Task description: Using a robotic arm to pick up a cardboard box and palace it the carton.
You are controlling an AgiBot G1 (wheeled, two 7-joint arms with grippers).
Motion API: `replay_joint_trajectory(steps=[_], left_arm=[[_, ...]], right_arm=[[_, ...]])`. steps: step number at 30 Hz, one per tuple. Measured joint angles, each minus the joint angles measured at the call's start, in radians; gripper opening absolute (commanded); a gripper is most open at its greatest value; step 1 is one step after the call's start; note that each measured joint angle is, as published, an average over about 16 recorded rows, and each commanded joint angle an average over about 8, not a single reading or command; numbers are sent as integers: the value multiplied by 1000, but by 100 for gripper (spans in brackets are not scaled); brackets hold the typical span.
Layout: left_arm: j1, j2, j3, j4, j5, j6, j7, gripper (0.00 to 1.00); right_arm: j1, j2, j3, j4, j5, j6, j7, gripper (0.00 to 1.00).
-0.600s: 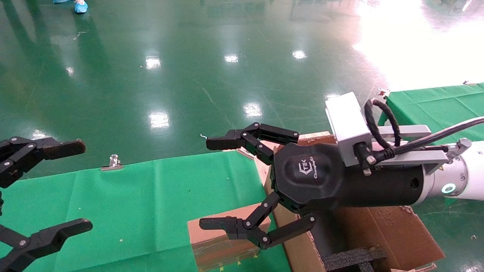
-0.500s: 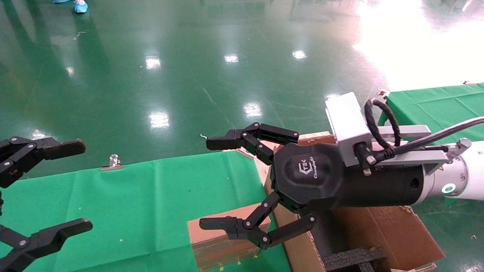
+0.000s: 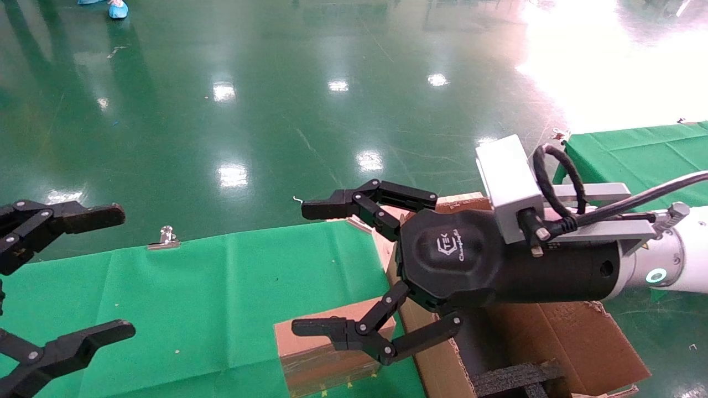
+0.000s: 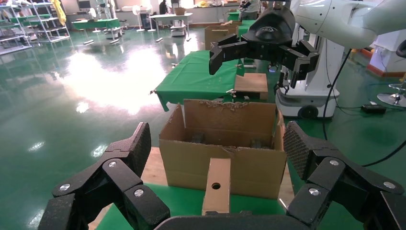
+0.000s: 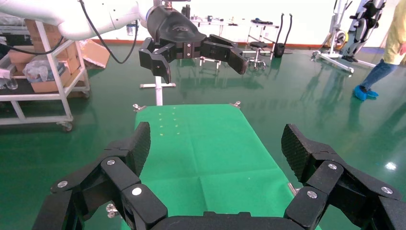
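1. No visible shift since earlier frames.
2. Right gripper (image 3: 318,271) spread wide above cardboard box (image 3: 326,354), not touching.
3. Box on green cloth (image 3: 193,298), just beside carton (image 3: 553,342).
4. Left gripper (image 3: 105,271) spread, parked at cloth's left.

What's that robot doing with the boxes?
It's getting ready to move a box. The right gripper hangs wide open in the air above the small cardboard box, which sits on the green table right beside the big carton. Nothing has been picked up yet. The left gripper is open too, off to the left side over the table, holding nothing.
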Motion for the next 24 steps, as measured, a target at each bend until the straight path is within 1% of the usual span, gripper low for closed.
replay_joint_trajectory(steps=[6,7,8,16,20,24], left_arm=[[0,0,0,0,0,0,0,11],[0,0,0,0,0,0,0,2],[0,0,0,0,0,0,0,0],[0,0,0,0,0,0,0,0],[0,0,0,0,0,0,0,0],[0,0,0,0,0,0,0,0]], right_arm=[[0,0,0,0,0,0,0,100],[0,0,0,0,0,0,0,100],[0,0,0,0,0,0,0,100],[13,4,-8,1,-24,-5,-1,100],[41,4,-27,-3,-68,-16,0,100],[88,-2,-61,-12,-137,-35,0,100]])
